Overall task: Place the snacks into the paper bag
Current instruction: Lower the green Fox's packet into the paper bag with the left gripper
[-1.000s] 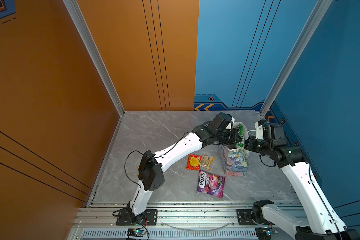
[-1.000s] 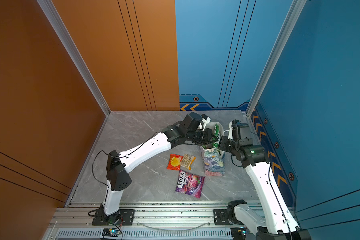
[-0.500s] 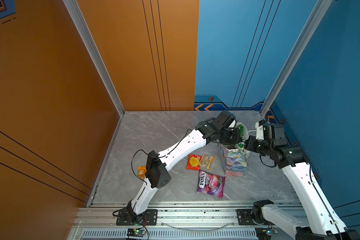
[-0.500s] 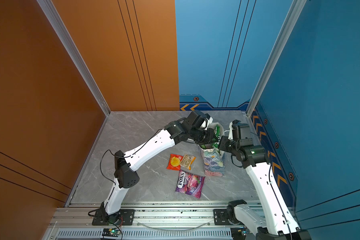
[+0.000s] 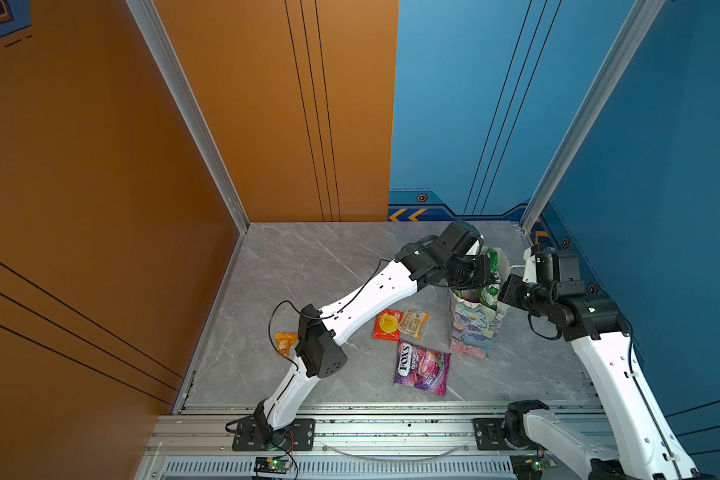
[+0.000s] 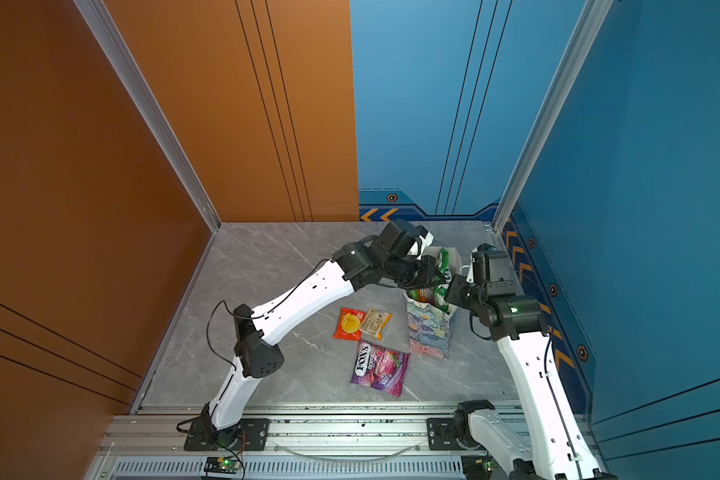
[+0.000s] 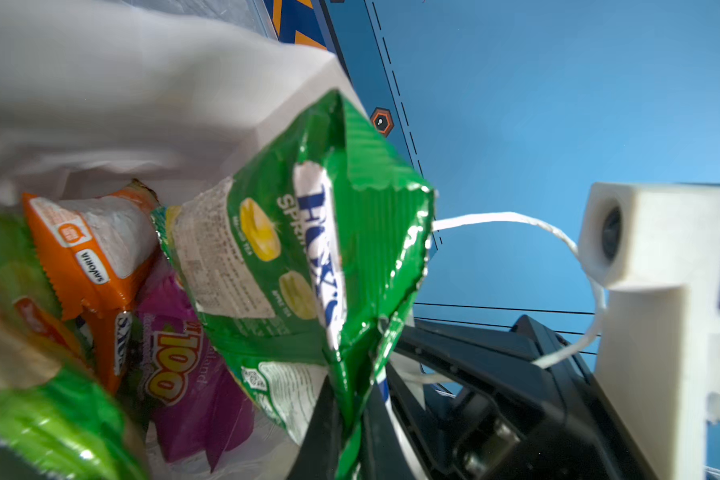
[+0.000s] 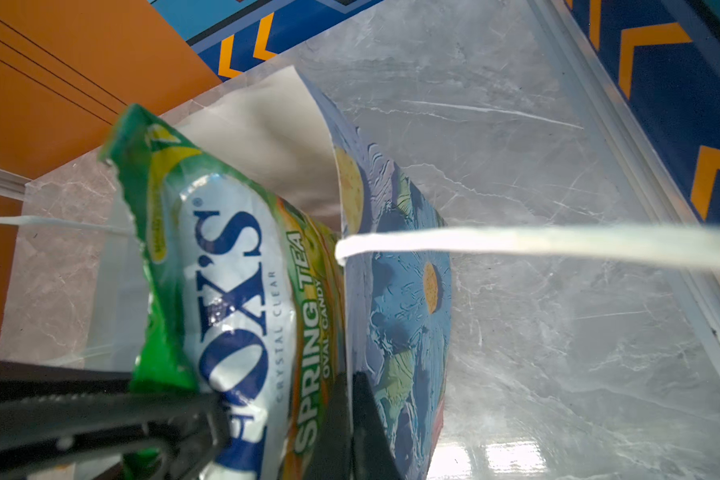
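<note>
Right of centre on the grey marble-look tabletop (image 5: 308,270), the flower-printed paper bag (image 5: 472,328) stands upright, mouth open, white inside, and both arms crowd its top. The left gripper (image 7: 350,419) has its jaws clamped on the lower edge of the green packet (image 7: 329,232), a crinkly, glossy foil pack with a serrated seal. It is held at the bag's mouth, its top corner poking above the rim. The right gripper (image 8: 350,399) is pinched tight on the bag's near wall at the rim. A white cord handle (image 8: 537,245) stretches taut across the right wrist view, and in the left wrist view it loops around the right arm's white camera housing (image 7: 657,232). Down inside the bag, an orange wrapper (image 7: 88,257) with zigzag ends, a purple pack (image 7: 184,374) and more blurred green foil (image 7: 51,424) lie jumbled. Out on the table in both top views, the red packet (image 5: 387,325) with its yellow circle and the tan bar (image 5: 413,323) touch side by side just left of the bag. The large shiny purple packet (image 5: 422,368) lies flat in front of them. Well apart, a small orange packet (image 5: 285,341) sits half hidden behind the left arm (image 5: 371,295) at its elbow.
</note>
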Controlling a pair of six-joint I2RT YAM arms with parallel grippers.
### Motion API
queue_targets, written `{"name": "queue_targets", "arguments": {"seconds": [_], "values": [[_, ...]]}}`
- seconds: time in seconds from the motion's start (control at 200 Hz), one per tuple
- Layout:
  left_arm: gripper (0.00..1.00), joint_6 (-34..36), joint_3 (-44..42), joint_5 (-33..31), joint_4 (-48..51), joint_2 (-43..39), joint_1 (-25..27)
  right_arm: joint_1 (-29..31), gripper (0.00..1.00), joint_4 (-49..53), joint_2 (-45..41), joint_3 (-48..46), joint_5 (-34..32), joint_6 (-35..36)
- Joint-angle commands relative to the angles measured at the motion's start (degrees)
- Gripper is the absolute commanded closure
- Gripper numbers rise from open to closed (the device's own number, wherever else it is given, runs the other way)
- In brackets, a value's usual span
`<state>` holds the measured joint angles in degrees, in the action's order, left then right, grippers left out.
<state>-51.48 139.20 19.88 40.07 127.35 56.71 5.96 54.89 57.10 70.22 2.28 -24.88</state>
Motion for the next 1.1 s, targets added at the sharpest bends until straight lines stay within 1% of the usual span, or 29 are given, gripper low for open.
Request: {"name": "queue_targets", "arguments": {"seconds": [0.0,0.075,0.215,0.41,0.581,0.721,0.861,0.926,1.091], "values": [[1.0,-1.0,4.0,2.7,-2.1,3.3,0.1,-0.4,1.0,3.0,-0.4,2.8,-4.9,-0.6],[1.0,-0.4,8.2,3.2,0.4,5.4,0.4,-0.4,1.0,5.3,-0.3,3.4,-8.1,-0.3],[1.0,-1.0,12.0,5.1,0.6,7.5,0.9,-0.4,1.0,8.6,0.2,4.1,-12.3,0.2],[1.0,-0.5,15.1,6.7,0.5,7.9,2.6,-0.4,1.0,9.4,0.2,3.9,-13.2,0.5],[1.0,-0.4,14.1,7.4,-1.3,6.0,3.8,-0.6,1.0,8.4,-1.4,3.8,-14.2,0.2],[1.0,-1.5,12.4,9.1,-2.0,6.2,4.0,-1.2,1.0,7.4,-2.9,3.2,-14.1,-0.4],[1.0,-1.8,7.8,10.3,-1.7,6.3,3.7,-2.0,1.0,7.0,-3.2,2.7,-13.7,-0.5],[1.0,-0.7,7.1,9.9,0.5,6.7,3.6,-2.2,1.0,6.7,-3.3,2.1,-13.2,-0.5],[1.0,2.4,9.9,8.7,6.8,9.4,3.2,-2.4,1.0,5.8,-3.5,1.3,-12.6,-0.7]]}}
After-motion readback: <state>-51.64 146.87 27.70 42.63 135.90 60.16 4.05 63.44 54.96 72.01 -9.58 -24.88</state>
